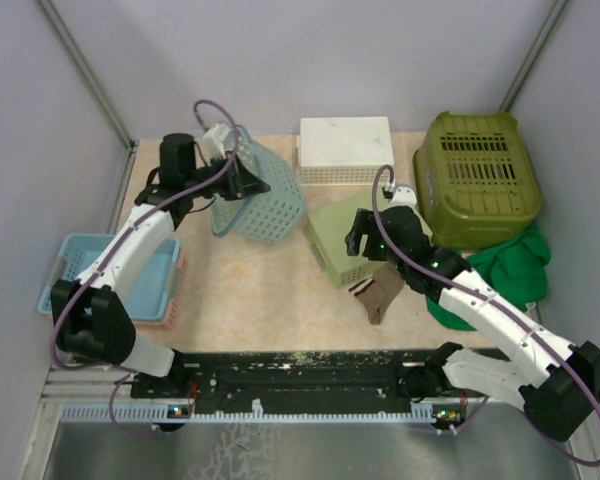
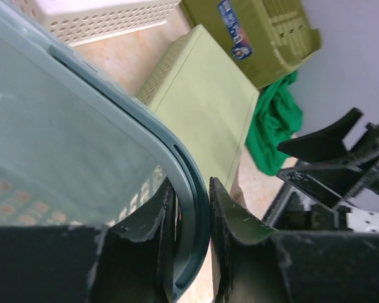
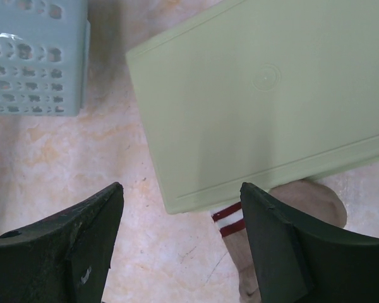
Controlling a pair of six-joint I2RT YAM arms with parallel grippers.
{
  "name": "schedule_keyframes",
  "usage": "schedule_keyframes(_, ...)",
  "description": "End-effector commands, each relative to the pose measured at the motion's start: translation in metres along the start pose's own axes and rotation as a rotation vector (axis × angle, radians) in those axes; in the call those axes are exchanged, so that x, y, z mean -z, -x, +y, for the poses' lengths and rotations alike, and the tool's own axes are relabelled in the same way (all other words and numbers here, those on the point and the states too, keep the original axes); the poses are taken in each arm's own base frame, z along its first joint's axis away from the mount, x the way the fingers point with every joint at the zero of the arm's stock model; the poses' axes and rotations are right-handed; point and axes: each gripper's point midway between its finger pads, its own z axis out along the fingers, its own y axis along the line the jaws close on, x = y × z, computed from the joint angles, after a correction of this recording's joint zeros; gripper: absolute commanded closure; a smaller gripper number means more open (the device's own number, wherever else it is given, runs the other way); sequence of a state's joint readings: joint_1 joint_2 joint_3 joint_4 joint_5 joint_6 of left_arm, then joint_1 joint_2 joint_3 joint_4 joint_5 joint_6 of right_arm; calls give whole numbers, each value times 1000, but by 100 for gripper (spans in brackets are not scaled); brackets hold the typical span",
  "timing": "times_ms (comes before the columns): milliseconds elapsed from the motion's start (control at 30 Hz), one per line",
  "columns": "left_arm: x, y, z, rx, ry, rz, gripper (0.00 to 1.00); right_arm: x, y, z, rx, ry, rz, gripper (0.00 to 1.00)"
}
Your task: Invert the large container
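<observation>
Over the far-left area of the table (image 1: 260,290), could drop the large teal basket (image 1: 265,200), given only a thin rim grip; could clip the white bin (image 1: 345,148) while rotating. Hangs tipped sideways, mouth seemingly toward the left edge, long axis far-to-near. Clamped at the rim by jaws of the left gripper (image 2: 191,192); untouched by the wide-open, empty jaws of the right gripper (image 3: 180,189).

- perforated basket (image 1: 265,200): pale teal, grid of holes
- box (image 1: 335,238): plain light green
- crate (image 1: 477,175): olive, slotted
- cloth (image 1: 510,265): bright green
- sock (image 3: 303,199): brown, red-white stripes
</observation>
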State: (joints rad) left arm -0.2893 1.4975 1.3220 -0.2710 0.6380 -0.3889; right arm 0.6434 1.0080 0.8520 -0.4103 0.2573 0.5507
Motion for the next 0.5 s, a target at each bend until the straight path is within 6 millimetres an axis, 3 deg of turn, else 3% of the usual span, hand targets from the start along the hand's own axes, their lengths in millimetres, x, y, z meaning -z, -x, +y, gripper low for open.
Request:
schedule_keyframes(0, 36, 17, -4, 74, -257, -153, 100, 1, 22, 7, -13, 14, -58, 25)
schedule_keyframes(100, 41, 2, 18, 130, -238, -154, 99, 0, 20, 7, -12, 12, -52, 25)
schedule_keyframes(267, 43, -16, 63, 130, 35, -99, 39, 1, 16, 2, -10, 1, -48, 25)
schedule_keyframes(400, 56, -18, 79, 89, 182, -84, 8, 1, 12, 0, -8, 0, -40, 25)
schedule_keyframes(467, 61, -21, 85, 89, 239, -62, 1, -1, 11, 1, -7, 6, -38, 25)
